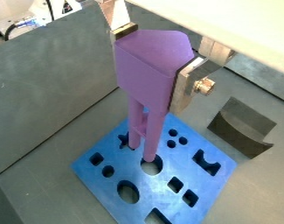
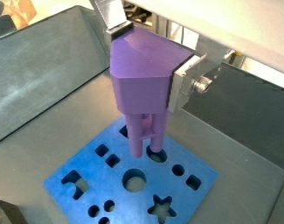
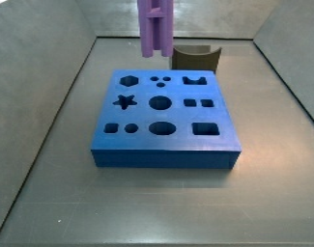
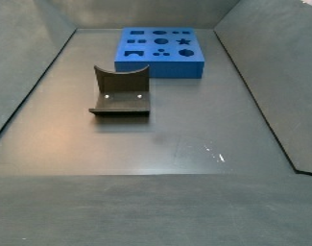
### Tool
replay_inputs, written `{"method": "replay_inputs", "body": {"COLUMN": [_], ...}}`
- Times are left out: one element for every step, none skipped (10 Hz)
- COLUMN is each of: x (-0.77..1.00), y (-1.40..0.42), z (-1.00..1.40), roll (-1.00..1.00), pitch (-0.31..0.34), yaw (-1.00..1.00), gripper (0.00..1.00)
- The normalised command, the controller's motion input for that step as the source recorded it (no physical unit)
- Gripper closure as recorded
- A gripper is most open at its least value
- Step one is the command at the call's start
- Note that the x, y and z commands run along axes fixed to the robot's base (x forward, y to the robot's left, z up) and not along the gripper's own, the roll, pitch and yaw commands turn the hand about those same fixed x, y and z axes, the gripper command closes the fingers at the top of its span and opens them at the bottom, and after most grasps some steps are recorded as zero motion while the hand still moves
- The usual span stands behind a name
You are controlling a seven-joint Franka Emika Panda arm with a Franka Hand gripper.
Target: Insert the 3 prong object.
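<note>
My gripper is shut on the wide head of the 3 prong object, a tall light-purple piece that hangs upright with its prongs down; both wrist views show this grip. Silver fingers press on both sides of the head. The prong tips hover over the blue block with shaped holes, near its round holes; I cannot tell if they touch. In a side view the purple piece hangs above the block's far edge, with the gripper out of frame.
A dark brown curved piece stands on the floor just behind the block, and shows as well in a side view and a wrist view. Grey walls enclose the floor on all sides.
</note>
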Motion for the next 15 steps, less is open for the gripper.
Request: {"method": "replay_inputs", "body": {"x": [-0.16, -0.20, -0.19, -0.23, -0.29, -0.29, -0.29, -0.25, -0.13, 0.08, 0.43, 0.54, 0.43, 0.39, 0.33], "y": [0.14, 0.30, 0.31, 0.43, 0.61, 0.61, 0.57, 0.48, 0.36, 0.33, 0.27, 0.17, 0.16, 0.15, 0.15], "z": [-0.13, -0.22, -0.25, -0.25, -0.32, -0.33, -0.37, -0.43, -0.45, -0.41, -0.32, -0.31, -0.31, -0.27, -0.21], "roll": [0.09, 0.08, 0.03, 0.00, 0.01, 0.01, 0.01, 0.05, 0.10, 0.14, 0.10, 0.12, 0.14, 0.11, 0.07], "pitch": [0.000, 0.000, 0.000, 0.000, 0.000, 0.000, -0.020, -0.049, -0.047, -0.046, -0.026, 0.000, 0.000, 0.000, 0.000], "yaw": [-0.37, -0.61, -0.65, -0.54, -0.36, -0.36, -0.40, -0.47, -0.59, -0.57, -0.36, -0.65, -0.73, -0.77, -0.82], "gripper": [1.00, 1.00, 1.00, 1.00, 1.00, 1.00, 1.00, 1.00, 1.00, 1.00, 1.00, 1.00, 1.00, 1.00, 1.00]}}
